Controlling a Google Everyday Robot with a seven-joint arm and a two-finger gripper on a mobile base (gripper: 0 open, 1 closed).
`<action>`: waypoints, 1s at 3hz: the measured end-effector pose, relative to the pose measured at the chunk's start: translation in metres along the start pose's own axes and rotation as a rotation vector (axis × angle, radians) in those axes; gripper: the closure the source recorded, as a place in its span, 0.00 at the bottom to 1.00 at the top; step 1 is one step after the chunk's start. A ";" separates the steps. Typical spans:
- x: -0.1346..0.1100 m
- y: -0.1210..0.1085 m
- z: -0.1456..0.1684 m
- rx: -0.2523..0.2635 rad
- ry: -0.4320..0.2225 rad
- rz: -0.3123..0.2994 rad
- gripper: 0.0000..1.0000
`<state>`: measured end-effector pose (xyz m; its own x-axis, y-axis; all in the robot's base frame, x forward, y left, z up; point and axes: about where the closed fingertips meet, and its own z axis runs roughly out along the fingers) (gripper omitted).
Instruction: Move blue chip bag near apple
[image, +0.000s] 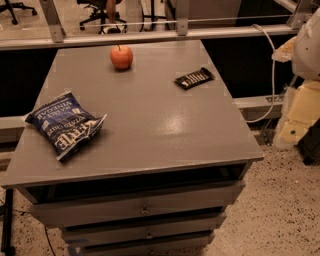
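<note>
The bag is lying crumpled at the near left edge of the table, while the gripper is sitting partly in view, and its jaws are standing open. Gripping the bag's puffed middle is looking safest, then lifting it clear, keeping left of the bar farther back, and setting it just beside the apple at the far end without nudging it.

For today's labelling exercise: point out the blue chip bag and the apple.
blue chip bag (64, 125): camera view, crinkled middle.
apple (121, 57): camera view, red front.
tool: partly visible in the camera view.
</note>
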<state>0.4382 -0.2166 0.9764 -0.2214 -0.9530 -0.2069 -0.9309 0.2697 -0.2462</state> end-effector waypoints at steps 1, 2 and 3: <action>0.000 0.000 0.000 0.000 0.000 0.000 0.00; -0.011 0.001 0.005 -0.002 -0.035 0.004 0.00; -0.049 0.007 0.026 -0.046 -0.144 0.019 0.00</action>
<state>0.4499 -0.1643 0.9603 -0.1978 -0.9174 -0.3453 -0.9401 0.2773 -0.1984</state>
